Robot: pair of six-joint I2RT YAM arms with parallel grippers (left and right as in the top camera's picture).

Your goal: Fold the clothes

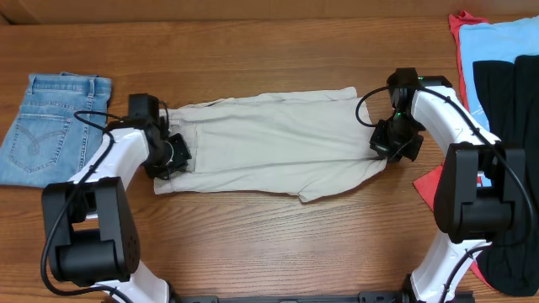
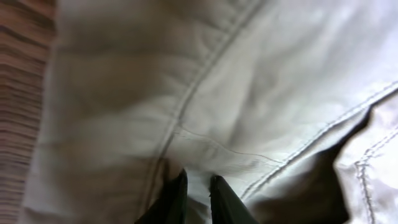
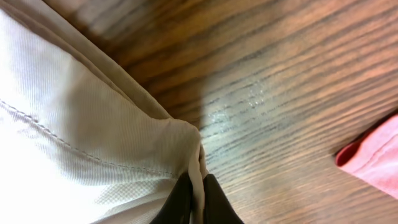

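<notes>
Khaki shorts (image 1: 269,143) pinched by right claw, downturned left claw (image 1: 174,156) part open over them.

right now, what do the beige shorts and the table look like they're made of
Beige shorts: probably woven cotton twill, matte; fine weave and stitched seams show up close. Table: wood or wood-look laminate, faint sheen; brown grain lines, which one I cannot tell.

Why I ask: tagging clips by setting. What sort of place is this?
Likely a robot lab bench, not a home: two arms at a wooden table, shorts between them, jeans aside.
</notes>
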